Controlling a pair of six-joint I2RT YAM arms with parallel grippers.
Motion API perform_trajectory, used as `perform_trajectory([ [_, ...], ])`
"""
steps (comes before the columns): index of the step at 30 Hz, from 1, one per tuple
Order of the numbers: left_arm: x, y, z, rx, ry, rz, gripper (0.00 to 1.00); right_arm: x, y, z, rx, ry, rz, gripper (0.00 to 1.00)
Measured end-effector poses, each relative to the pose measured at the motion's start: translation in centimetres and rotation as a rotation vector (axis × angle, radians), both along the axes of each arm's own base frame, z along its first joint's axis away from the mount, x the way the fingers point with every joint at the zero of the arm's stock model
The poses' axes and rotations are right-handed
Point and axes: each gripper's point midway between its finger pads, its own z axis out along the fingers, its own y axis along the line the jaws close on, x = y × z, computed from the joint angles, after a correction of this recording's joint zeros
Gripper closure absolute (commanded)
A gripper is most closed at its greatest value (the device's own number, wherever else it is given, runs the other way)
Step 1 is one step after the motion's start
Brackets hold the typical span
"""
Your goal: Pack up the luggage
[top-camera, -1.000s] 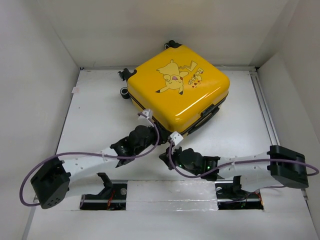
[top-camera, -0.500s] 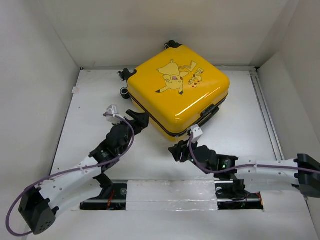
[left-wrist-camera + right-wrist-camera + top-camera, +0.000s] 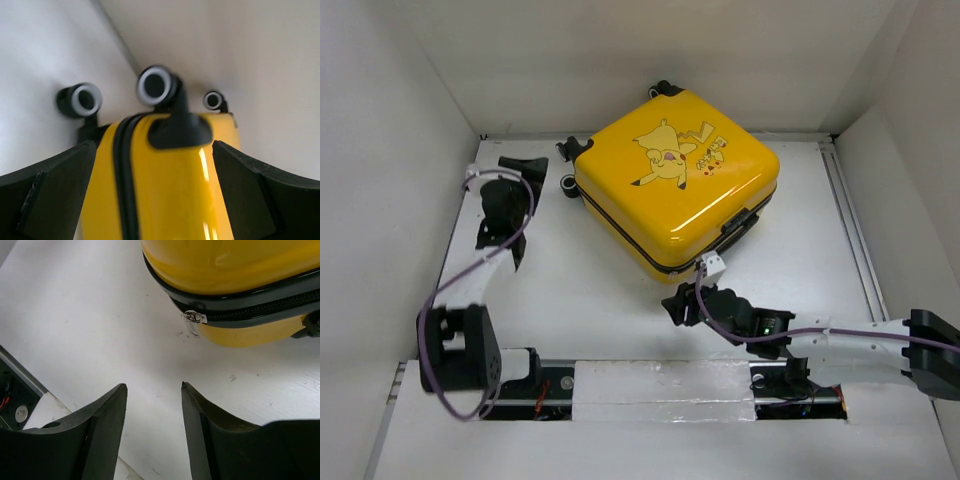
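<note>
The luggage (image 3: 675, 170) is a yellow hard-shell suitcase with a Pikachu print. It lies flat and closed at the back middle of the table. My left gripper (image 3: 532, 163) is open at the back left and points at the suitcase's wheeled end. In the left wrist view the yellow shell (image 3: 165, 190) fills the space between my open left gripper (image 3: 154, 145), below the black wheels (image 3: 155, 85). My right gripper (image 3: 672, 300) is open and empty just in front of the suitcase's near corner. The right wrist view shows the gripper (image 3: 154, 385) over bare table below the silver zip pull (image 3: 192, 321).
White walls close in the table on the left, back and right. A metal rail (image 3: 850, 230) runs along the right side. The arm bases and a taped strip (image 3: 660, 385) sit at the near edge. The suitcase's black handle (image 3: 740, 225) faces front right.
My left arm has swung from the suitcase's near corner out to the back left, by the wheels. My right gripper has shifted slightly right and stays at the near corner.
</note>
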Motion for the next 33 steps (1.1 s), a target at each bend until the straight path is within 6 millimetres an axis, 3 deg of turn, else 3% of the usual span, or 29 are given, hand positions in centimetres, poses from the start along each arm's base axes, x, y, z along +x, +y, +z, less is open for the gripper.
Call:
perform_trajectory([
  [4, 6.1, -0.8, 0.8, -0.074, -0.017, -0.102, 0.01, -0.3, -0.3, -0.4, -0.005, 0.004, 0.010, 0.45],
  [8, 10.6, -2.6, -1.5, -0.133, 0.038, -0.208, 0.01, -0.4, -0.4, 1.3, 0.040, -0.017, 0.020, 0.44],
  [12, 12.0, -4.1, -4.3, -0.226, 0.091, -0.281, 0.01, -0.6, -0.6, 2.8, 0.085, -0.034, 0.025, 0.43],
  [16, 12.9, -4.6, -3.9, -0.282, 0.070, -0.299, 0.01, -0.7, -0.6, 3.1, 0.095, -0.036, 0.030, 0.43],
  [20, 14.5, -4.9, -2.8, -0.335, 0.009, -0.317, 0.13, -0.7, -0.8, 2.5, 0.077, -0.026, 0.027, 0.40],
  [26, 16.1, -5.6, -3.0, -0.399, -0.027, -0.337, 0.20, -0.7, -1.2, 1.0, 0.036, 0.008, 0.007, 0.40],
  [30, 16.6, -6.3, -2.7, -0.443, -0.047, -0.349, 0.44, -0.8, -1.5, 0.8, 0.028, 0.019, 0.000, 0.39],
  [31, 16.6, -6.5, -2.7, -0.451, -0.048, -0.355, 0.60, -0.8, -1.7, 0.9, 0.029, 0.017, -0.005, 0.37],
  [32, 16.7, -6.6, -2.8, -0.472, -0.045, -0.352, 1.00, -0.7, -1.8, 1.1, 0.035, 0.016, -0.012, 0.37],
  [33, 16.7, -6.7, -2.8, -0.480, -0.045, -0.353, 1.00, -0.7, -2.0, 1.2, 0.040, 0.014, -0.021, 0.35],
])
